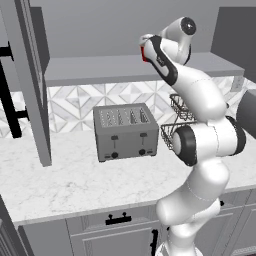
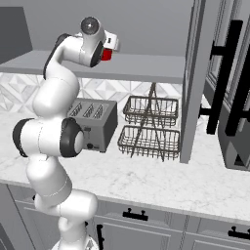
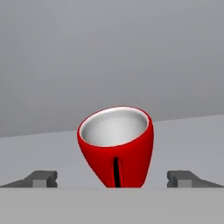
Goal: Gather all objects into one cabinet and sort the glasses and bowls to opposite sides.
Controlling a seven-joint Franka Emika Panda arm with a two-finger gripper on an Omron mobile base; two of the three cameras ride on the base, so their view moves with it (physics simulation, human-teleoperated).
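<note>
this is a kitchen, plainly a home-style one. a white marble-look counter (image 1: 75,185) runs along the wall, with a patterned tile backsplash (image 1: 100,97) behind it. on the counter stands a grey four-slot toaster (image 1: 125,131) and beside it a two-tier wire basket rack (image 2: 149,128). below are grey cabinets with short black handles (image 2: 134,215). above, a grey wall cabinet has its shelf (image 2: 146,68) showing, and tall doors with long black bar handles (image 2: 224,78) stand open.

cup (image 3: 116,148) upright on cabinet shelf (image 2: 146,68), between spread tool (image 3: 113,178) fingertips, toaster (image 1: 125,131) on counter (image 1: 75,180) below
</note>
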